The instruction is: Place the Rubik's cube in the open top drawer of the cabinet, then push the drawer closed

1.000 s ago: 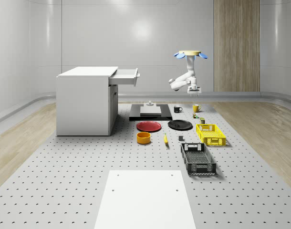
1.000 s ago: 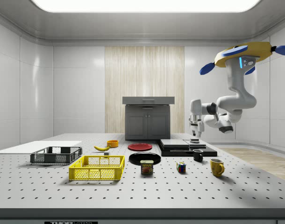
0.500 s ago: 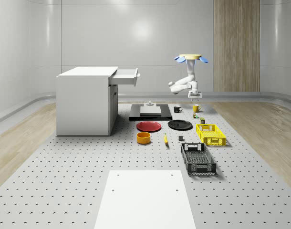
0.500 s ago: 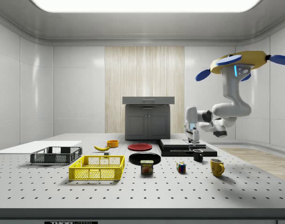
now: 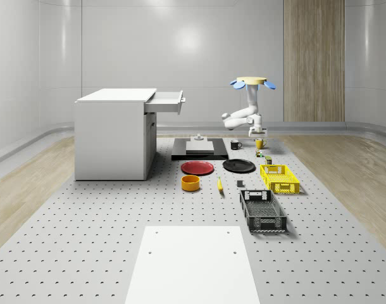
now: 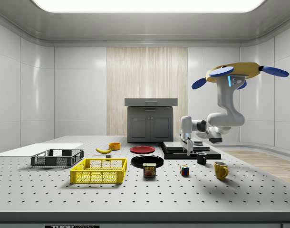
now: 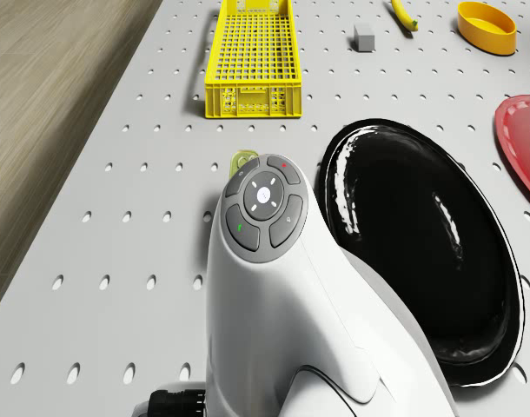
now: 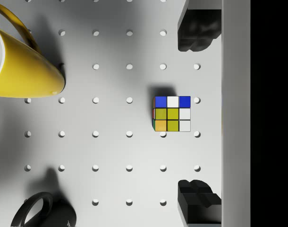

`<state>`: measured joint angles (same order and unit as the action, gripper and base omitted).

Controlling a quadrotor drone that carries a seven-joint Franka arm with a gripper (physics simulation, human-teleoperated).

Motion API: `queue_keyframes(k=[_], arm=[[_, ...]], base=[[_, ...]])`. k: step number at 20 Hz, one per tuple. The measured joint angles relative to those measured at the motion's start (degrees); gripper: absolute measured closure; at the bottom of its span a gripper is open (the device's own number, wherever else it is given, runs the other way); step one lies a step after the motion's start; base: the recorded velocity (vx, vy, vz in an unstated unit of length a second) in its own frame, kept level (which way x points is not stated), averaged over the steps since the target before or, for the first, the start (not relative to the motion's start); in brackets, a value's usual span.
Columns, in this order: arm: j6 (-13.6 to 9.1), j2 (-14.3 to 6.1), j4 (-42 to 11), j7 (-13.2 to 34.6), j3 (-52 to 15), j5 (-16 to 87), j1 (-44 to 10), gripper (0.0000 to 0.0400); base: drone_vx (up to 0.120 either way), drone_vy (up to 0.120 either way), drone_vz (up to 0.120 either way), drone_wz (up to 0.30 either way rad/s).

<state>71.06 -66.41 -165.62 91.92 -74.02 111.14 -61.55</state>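
The cabinet (image 5: 114, 133) stands far off, its top drawer (image 5: 165, 101) open. The drone (image 6: 235, 73) hovers by the mugs, gripper (image 8: 197, 115) spread above the Rubik's cube (image 8: 172, 114) on the table. Yellow mug (image 8: 22, 61) at ten o'clock of the cube; a skewed descent could nudge the cube aside.

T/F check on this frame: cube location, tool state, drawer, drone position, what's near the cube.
1. The Rubik's cube lies on the table. True.
2. The tool grips the cube. False: its fingers are open, apart from the cube, above it.
3. The cabinet has its top drawer pulled out. True.
4. The drone rests on the cabinet. False: it hovers over the table near the mugs.
5. A yellow mug stands near the cube. True.
6. The cube sits in the yellow crate. False: it is on bare table.
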Motion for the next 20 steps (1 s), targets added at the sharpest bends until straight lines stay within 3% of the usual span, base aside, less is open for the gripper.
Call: queue_keyframes(k=[4,9,17,20], arm=[[1.0,-1.1,0.1,0.4,-0.4,-0.6,-0.4,0.0],[2.3,-2.5,0.2,0.8,-0.8,-1.3,-0.9,0.0],[4.2,-4.6,0.3,1.4,-1.4,-2.3,-1.5,0.0],[5.4,-5.5,0.5,1.4,-0.5,-1.8,-1.5,0.0]], base=[[0.01,0.0,-0.12,0.0],[0.104,0.0,-0.12,0.0],[0.0,0.0,-0.12,0.0],[0.0,0.0,0.0,0.0]])
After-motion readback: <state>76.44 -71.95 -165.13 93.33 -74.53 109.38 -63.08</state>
